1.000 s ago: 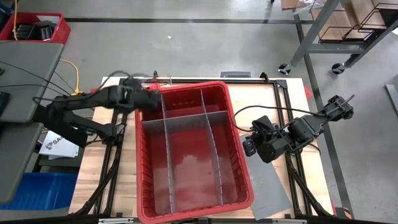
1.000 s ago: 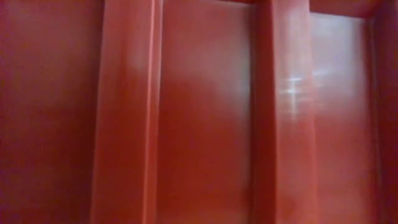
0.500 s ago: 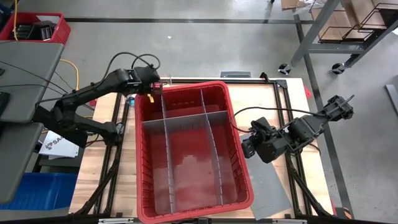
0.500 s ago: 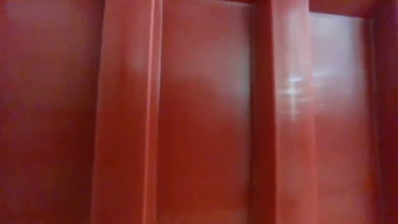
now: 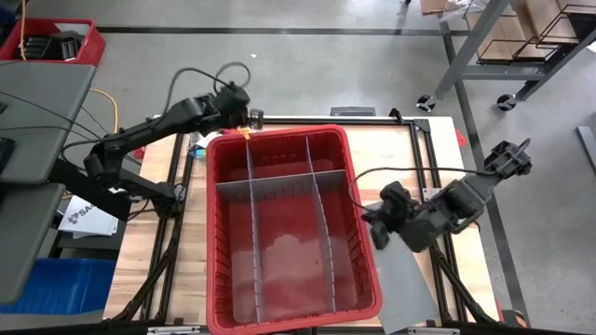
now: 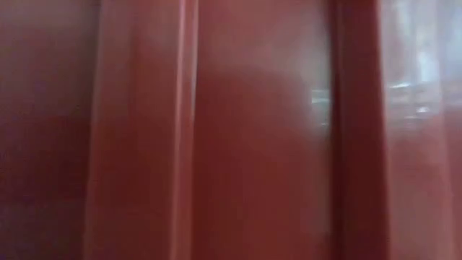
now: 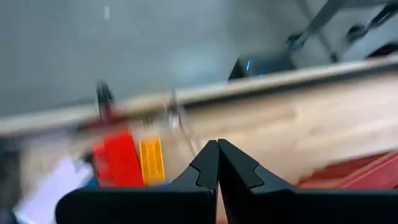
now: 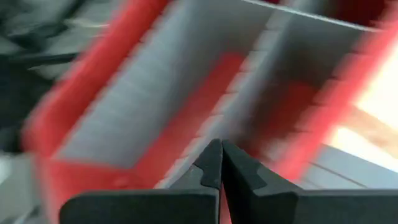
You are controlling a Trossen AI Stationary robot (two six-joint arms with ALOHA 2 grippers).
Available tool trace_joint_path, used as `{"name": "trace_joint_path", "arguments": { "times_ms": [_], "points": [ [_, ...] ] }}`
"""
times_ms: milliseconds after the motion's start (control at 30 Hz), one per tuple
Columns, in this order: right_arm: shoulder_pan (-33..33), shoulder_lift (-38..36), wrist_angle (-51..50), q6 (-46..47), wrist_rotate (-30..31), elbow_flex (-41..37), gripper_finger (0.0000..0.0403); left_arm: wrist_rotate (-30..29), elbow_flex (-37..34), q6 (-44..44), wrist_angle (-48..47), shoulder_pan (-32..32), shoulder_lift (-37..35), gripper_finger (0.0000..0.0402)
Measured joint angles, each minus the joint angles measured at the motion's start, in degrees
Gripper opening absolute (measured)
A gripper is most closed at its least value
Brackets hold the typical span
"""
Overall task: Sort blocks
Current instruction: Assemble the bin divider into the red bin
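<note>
Bin (image 5: 284, 307) fills mid-table, its grey dividers (image 5: 279, 181) marking compartments that all look bare from above, so I judge sorting not yet begun. Left gripper (image 5: 244, 117) sits just past the bin's far-left corner, clenched on nothing; right gripper (image 5: 372, 226), also clenched and empty, is in the air above and beside the bin's right wall. Blocks (one red (image 7: 117, 158), one yellow (image 7: 151, 160)) lie outside the bin, ahead of the left gripper.

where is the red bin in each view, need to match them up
High view: red bin at table centre, between both arms.
Low view: its red wall fills the picture.
Left wrist view: only a red edge low at one side.
Right wrist view: its compartments fill the picture.
Shared landmark: grey dividers.
</note>
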Motion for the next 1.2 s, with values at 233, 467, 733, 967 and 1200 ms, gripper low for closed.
{"name": "trace_joint_path", "arguments": {
  "times_ms": [233, 467, 733, 967, 1200],
  "points": [
    [7.0, 3.9, 12.0, -2.5, -28.5, 0.0, 0.0000, 0.6, 6.9, 11.3, 8.4, -3.5, -5.1, 0.0000],
    [16.5, 20.7, 20.2, 4.1, -47.1, 0.0, 0.0000, 4.8, 10.4, 13.7, 22.4, -14.1, -9.6, 0.0000],
    [22.0, 33.0, 27.7, 10.2, -50.3, -0.2, 0.0054, 0.8, 12.2, 11.5, 24.6, -27.1, -10.1, 0.0000],
    [22.3, 33.5, 19.8, 8.2, -48.4, -0.2, 0.0140, 1.3, 12.2, 12.8, 32.9, -33.5, -9.2, 0.0000],
    [23.3, 27.2, 10.1, 7.7, -49.0, 0.0, 0.0153, 6.1, 12.2, 15.6, 48.4, -35.8, -9.0, 0.0000]
  ]
}}
